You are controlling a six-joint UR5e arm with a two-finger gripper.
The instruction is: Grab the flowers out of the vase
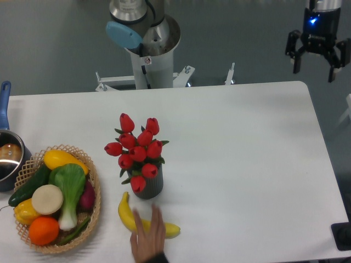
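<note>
Bunch of red tulip buds with small green leaves (137,150) stands upright in the small dark grey ribbed cylindrical vase (148,186), near the middle of the smooth white tabletop (247,164). Black two-finger pincer (313,59) hangs above the far right corner, well apart from the flowers, fingers spread wide, nothing between them. A curved yellow banana (170,230) lies just in front of the vase; a bare human hand (148,236) reaches in from the near edge and moves over it. Left: round woven wicker basket (94,205) of plastic-looking produce; a metal pot with blue handle (6,159) at the edge
</note>
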